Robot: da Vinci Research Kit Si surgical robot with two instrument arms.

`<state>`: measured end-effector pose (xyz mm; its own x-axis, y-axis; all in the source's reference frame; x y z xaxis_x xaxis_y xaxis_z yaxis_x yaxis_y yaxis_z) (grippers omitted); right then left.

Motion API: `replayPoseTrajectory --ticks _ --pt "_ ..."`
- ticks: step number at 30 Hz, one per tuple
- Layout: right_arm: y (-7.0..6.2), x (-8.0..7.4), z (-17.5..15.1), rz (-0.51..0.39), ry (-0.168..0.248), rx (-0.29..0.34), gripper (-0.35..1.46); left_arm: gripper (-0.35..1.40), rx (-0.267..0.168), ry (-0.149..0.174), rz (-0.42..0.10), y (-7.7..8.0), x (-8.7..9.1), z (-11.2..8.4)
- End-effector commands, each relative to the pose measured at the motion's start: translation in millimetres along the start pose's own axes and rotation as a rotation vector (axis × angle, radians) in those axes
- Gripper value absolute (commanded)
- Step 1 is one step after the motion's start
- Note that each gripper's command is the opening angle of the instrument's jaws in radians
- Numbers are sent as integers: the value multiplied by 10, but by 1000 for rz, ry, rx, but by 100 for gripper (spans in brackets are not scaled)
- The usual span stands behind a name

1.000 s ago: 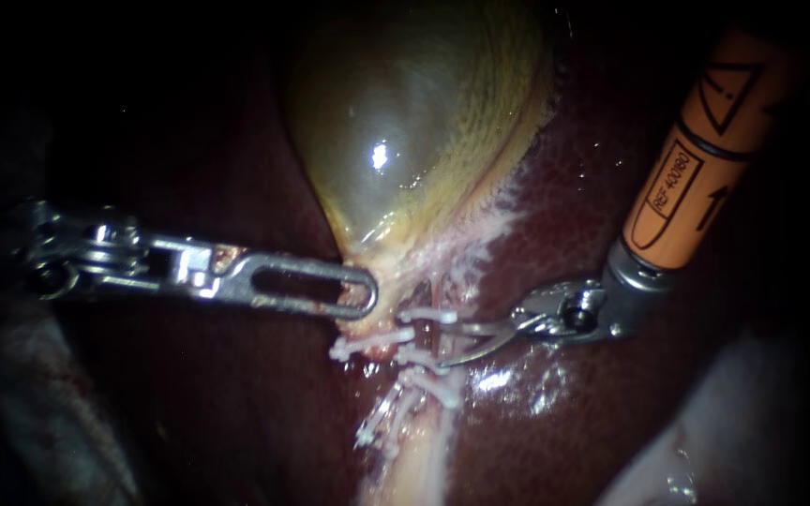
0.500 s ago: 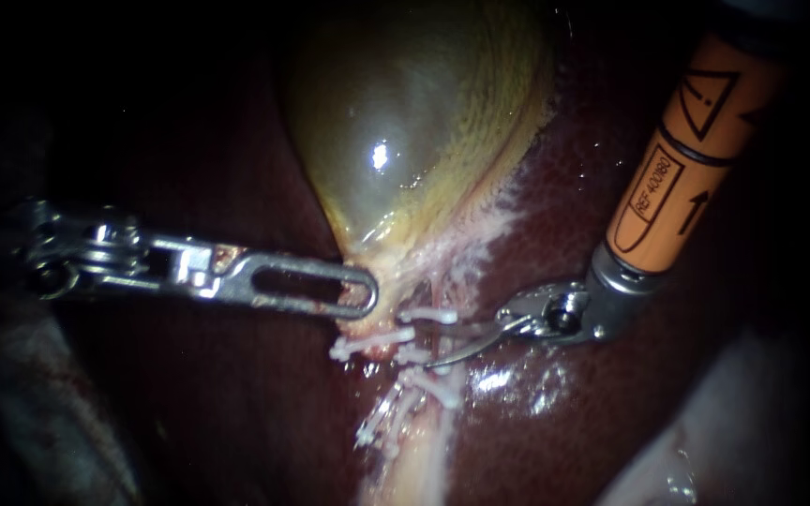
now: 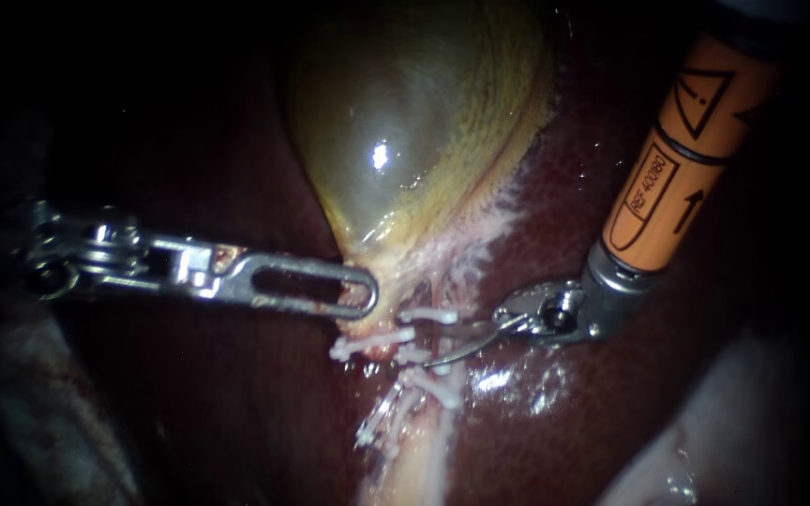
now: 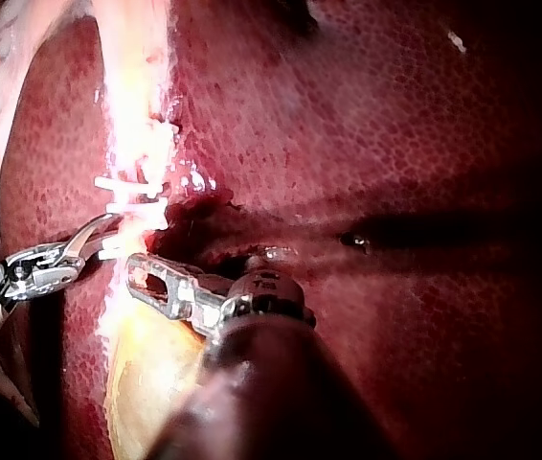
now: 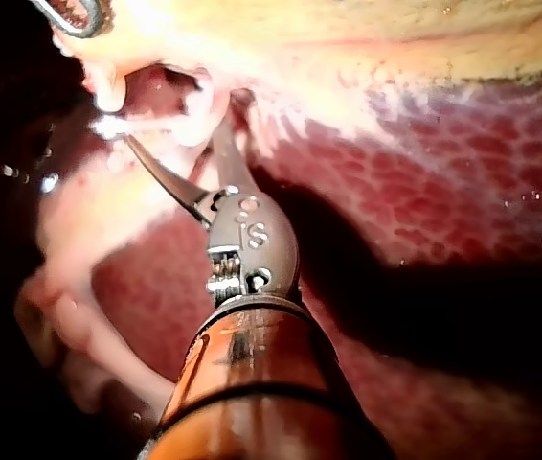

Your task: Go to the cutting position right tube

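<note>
Gallbladder: You see the gallbladder [image 3: 405, 122] as a full, glossy yellow-green sac lying against the dark red liver [image 3: 564, 187]. It narrows downward to a pale neck between the two instruments.

Clips: Several white clips [image 3: 428, 316] sit across the pale strands just below the neck. Some lie above the blades of your right instrument and some below them.

Right tube: The right tube [image 3: 435, 296] runs down from the neck on the side nearer your right instrument. One clip crosses it above the blades and more clips lie below them.

Left instrument: Your left instrument [image 3: 353, 292] enters from the left and lies nearly level.

Left jaws: The slotted jaws are clenched on the gallbladder at its neck. The left wrist view shows pale tissue pinched at their tip.

Right instrument: Your right instrument [image 3: 438, 345] comes in from the upper right, its shaft orange above a metal wrist. Its tip carries two thin curved blades.

Right jaws: The blades are spread in a narrow V and grasp nothing. In the endoscope view their tips reach the right tube between the clips, one blade higher and one lower. The right wrist view shows a clear gap between them, with pale tissue at the tips. You cannot tell whether either blade touches the tube.

Spacing: The two instrument tips are near each other but apart, with the clipped strands between them.
</note>
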<state>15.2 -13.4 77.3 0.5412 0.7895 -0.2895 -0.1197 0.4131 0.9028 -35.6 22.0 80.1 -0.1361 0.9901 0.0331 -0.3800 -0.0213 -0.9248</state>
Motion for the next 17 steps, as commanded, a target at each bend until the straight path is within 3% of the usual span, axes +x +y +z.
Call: replayPoseTrajectory --ticks 1,17 --pt "0 0 0 0 0 0 100 -35 0 0 0 0 0 0" --pt "0 0 0 0 0 0 100 -35 1 0 0 0 0 0"
